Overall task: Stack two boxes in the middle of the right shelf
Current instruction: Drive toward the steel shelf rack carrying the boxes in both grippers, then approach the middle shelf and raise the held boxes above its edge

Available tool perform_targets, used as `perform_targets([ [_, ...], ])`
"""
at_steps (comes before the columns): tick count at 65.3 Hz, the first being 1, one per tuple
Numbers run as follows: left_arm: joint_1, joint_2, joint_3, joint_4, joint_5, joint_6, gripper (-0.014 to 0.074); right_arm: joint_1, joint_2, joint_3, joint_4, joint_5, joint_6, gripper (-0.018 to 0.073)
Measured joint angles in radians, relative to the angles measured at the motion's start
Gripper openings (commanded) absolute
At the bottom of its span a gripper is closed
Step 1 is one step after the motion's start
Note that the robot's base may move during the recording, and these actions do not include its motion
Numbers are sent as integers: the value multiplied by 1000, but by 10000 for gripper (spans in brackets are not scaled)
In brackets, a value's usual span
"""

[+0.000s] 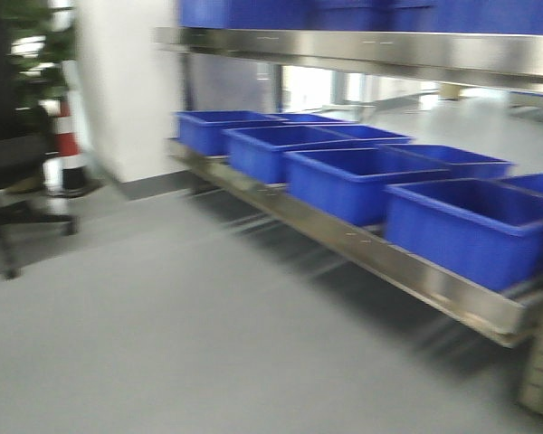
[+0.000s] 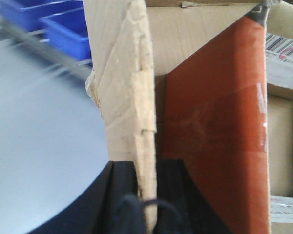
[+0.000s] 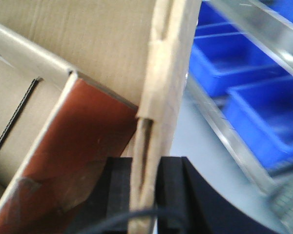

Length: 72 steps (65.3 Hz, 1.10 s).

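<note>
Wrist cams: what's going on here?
The left gripper and right gripper are each shut on an upright wall of an open cardboard box, apparently the same one held from two sides. The front view is blurred, so the base is probably moving. It shows a steel rack holding blue bins, with no box on it in view.

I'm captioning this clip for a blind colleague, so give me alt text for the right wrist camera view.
The right gripper clamps the upright wall of an open brown cardboard box between black pads, seen from close behind. To the right, blurred blue bins sit on a steel shelf.
</note>
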State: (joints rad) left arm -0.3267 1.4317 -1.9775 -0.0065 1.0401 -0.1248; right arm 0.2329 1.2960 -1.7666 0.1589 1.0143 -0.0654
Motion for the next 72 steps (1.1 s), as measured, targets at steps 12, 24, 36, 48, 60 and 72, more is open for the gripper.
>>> perform_targets([
  [12, 0, 0, 0, 0, 0, 0, -111, 0, 0, 0, 0, 0, 0, -153],
  [24, 0, 0, 0, 0, 0, 0, -111, 0, 0, 0, 0, 0, 0, -153],
  [36, 0, 0, 0, 0, 0, 0, -111, 0, 0, 0, 0, 0, 0, -153],
  [48, 0, 0, 0, 0, 0, 0, -111, 0, 0, 0, 0, 0, 0, -153],
  [60, 0, 0, 0, 0, 0, 0, -111, 0, 0, 0, 0, 0, 0, -153],
  [72, 0, 0, 0, 0, 0, 0, -111, 0, 0, 0, 0, 0, 0, -153],
])
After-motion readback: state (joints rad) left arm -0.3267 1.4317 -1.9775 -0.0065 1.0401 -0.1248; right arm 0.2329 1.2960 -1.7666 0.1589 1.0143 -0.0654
